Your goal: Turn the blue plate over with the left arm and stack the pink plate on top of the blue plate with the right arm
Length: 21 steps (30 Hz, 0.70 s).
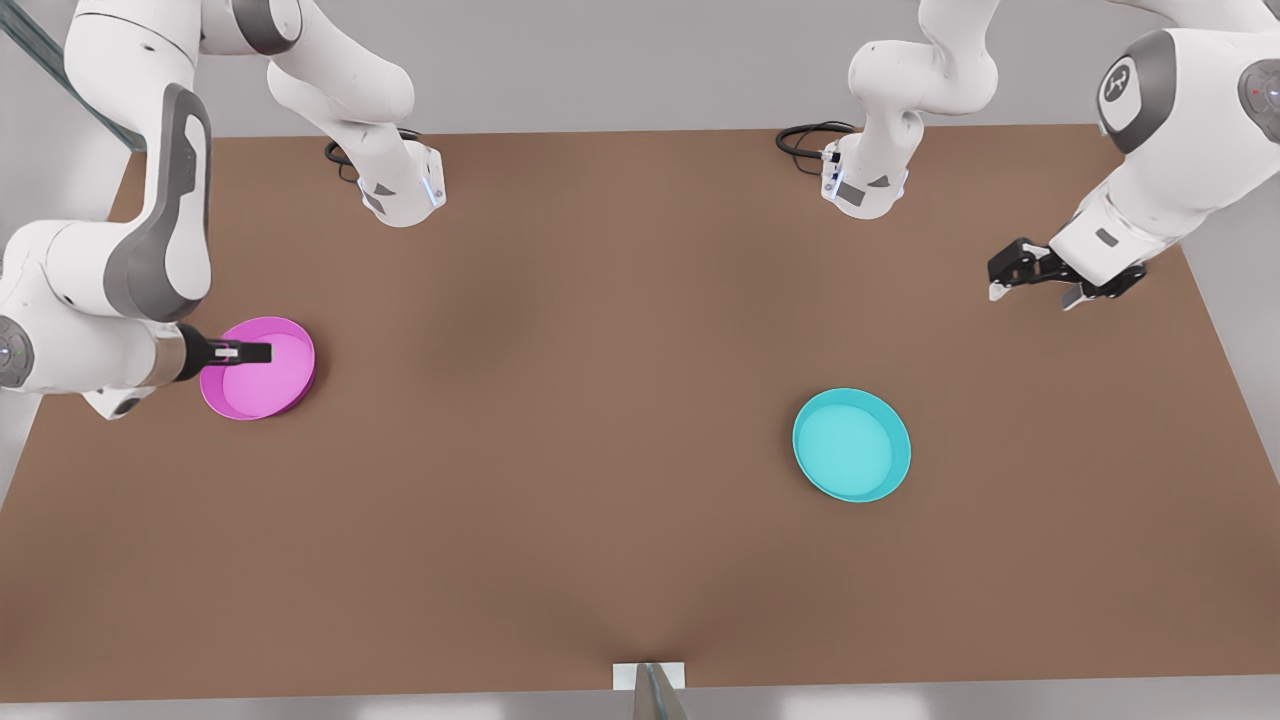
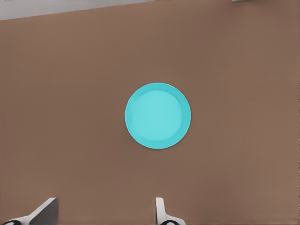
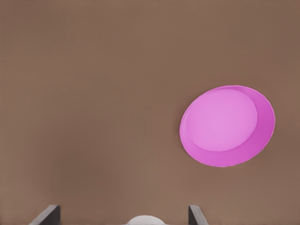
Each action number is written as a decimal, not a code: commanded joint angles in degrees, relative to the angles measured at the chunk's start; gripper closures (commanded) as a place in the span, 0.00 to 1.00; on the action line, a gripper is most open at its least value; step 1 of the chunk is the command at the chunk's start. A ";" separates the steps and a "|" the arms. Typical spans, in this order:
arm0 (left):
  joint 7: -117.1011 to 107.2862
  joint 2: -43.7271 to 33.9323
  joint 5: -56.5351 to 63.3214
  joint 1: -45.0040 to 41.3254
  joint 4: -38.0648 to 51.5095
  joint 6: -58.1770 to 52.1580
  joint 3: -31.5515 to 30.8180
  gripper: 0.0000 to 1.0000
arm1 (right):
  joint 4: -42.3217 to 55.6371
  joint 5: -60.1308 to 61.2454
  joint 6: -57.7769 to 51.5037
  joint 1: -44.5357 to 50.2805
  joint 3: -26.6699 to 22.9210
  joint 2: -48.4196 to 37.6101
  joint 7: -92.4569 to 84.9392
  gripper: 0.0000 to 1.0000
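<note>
The front view takes in the whole brown table (image 1: 620,420) with both arms at once. The pink plate (image 1: 258,368) lies at about nine o'clock from the table's middle, near the front view's left edge. The blue plate (image 1: 851,445) lies at about four o'clock, well apart from it, on the front view's right. Both dishes sit flat with the hollow side up, and nothing lies in either one.

In that view the right gripper (image 1: 245,352) hangs over the pink plate's rim on the arm's side, seen from above as a dark bar; how wide its fingers stand cannot be told there. The right wrist view settles it: two dark fingertips (image 3: 47,214) stand wide apart, with bare table between them and the pink plate (image 3: 227,125) well clear of both, not held.

The left gripper (image 1: 1035,285) hovers at about two o'clock from the blue plate, near the table's far right edge, its fingers spread. The left wrist view looks straight down on the blue plate (image 2: 158,116), round and centred, with the pale fingertips (image 2: 160,210) apart and holding nothing.
</note>
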 commanded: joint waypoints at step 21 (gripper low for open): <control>9.67 30.67 -22.86 4.31 -5.01 13.38 -0.19 0.00 | -8.95 -3.08 12.84 -9.45 -0.59 4.83 -11.07 0.00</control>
